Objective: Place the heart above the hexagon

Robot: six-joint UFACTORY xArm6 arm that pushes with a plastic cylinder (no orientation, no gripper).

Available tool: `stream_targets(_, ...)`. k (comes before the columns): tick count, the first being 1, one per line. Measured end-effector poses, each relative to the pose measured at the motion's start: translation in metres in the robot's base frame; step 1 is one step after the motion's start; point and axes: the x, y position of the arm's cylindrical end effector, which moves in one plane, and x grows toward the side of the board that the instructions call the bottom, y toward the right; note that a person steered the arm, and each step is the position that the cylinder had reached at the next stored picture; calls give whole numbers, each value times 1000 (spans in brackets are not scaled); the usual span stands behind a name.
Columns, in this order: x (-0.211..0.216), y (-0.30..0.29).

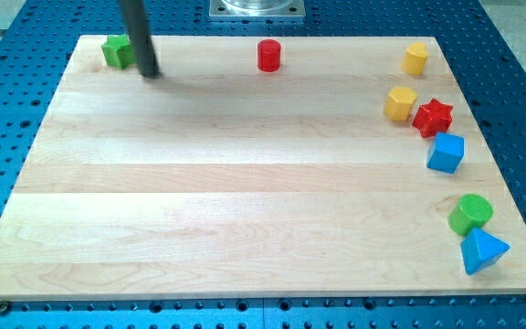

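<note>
A yellow block [415, 58] that looks like the heart sits near the view's top right corner of the wooden board [245, 183]. A yellow block [400, 103] that looks like the hexagon lies just below it, slightly to the left. The dark rod comes down at the view's top left, and my tip [150, 75] rests on the board there, far to the left of both yellow blocks. A green block [115, 51], its shape unclear, sits just left of the rod.
A red cylinder [268, 55] stands at the top middle. A red star [433, 116] touches the hexagon's right side. A blue cube [446, 153], a green cylinder [471, 213] and a blue triangle [481, 250] line the right edge.
</note>
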Motion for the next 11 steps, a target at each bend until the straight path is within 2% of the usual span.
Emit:
stream_targets(1,30,90)
stream_targets(2,40,193)
stream_targets(4,32,375)
stream_targets(5,9,427)
stream_targets(6,-12,418)
stream_targets(7,-11,360)
stream_targets(8,3,346)
stream_targets(9,-14,356)
stream_targets(11,-14,368)
